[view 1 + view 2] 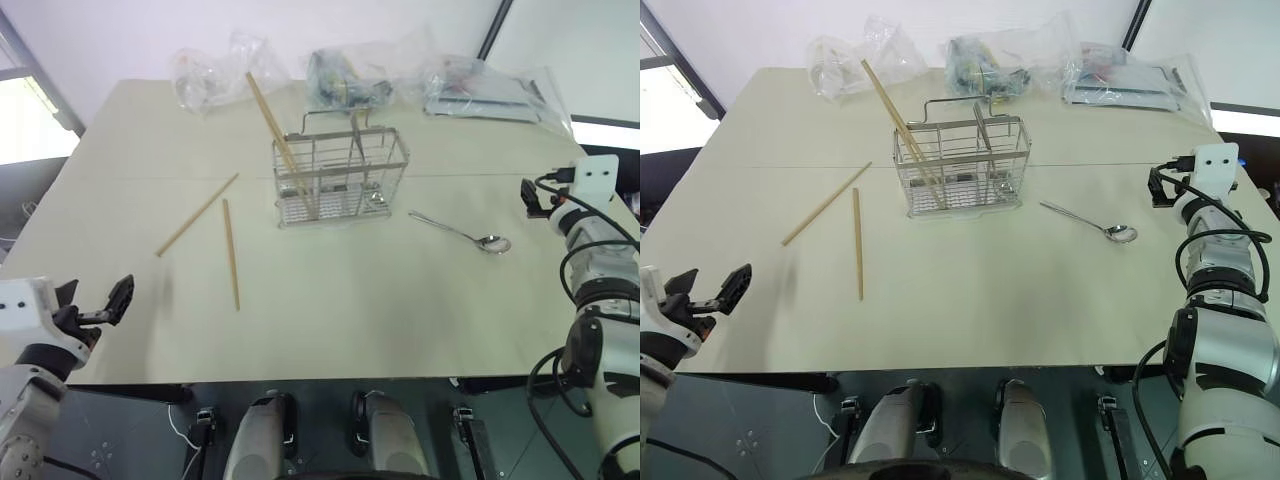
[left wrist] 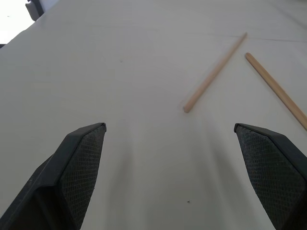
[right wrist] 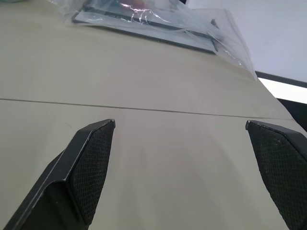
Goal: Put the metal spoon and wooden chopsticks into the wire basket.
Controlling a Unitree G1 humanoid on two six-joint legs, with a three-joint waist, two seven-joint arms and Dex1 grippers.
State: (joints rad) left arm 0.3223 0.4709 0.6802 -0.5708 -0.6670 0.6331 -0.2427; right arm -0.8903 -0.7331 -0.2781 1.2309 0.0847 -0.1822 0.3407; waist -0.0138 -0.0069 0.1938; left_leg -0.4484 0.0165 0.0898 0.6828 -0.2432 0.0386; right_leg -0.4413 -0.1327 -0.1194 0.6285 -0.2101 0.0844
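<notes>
Table: you see a wide beige table (image 1: 330,320) that carries all the things.
Wire basket: the wire basket (image 1: 340,178) stands upright near the middle of the table, toward the far side.
Chopsticks in basket: one pair of wooden chopsticks (image 1: 272,125) already leans in the left end of the basket, tips pointing up and to the far left.
Chopsticks on table: you find two loose chopsticks (image 1: 231,252) lying flat to the left of the basket, apart from it; one lies diagonal, the other nearly straight toward you, and they do not touch.
Metal spoon: the metal spoon (image 1: 462,233) lies flat on the table to the right of the basket, bowl toward the right, not touching it.
Left gripper: your left gripper (image 1: 108,303) is at the near left edge of the table, fingers (image 2: 79,163) spread wide and holding nothing.
Right gripper: your right gripper (image 3: 182,167) is at the right edge, fingers wide apart, empty, over bare table.
Plastic bags: clear plastic bags (image 1: 480,85) lie along the far edge, behind the basket.
</notes>
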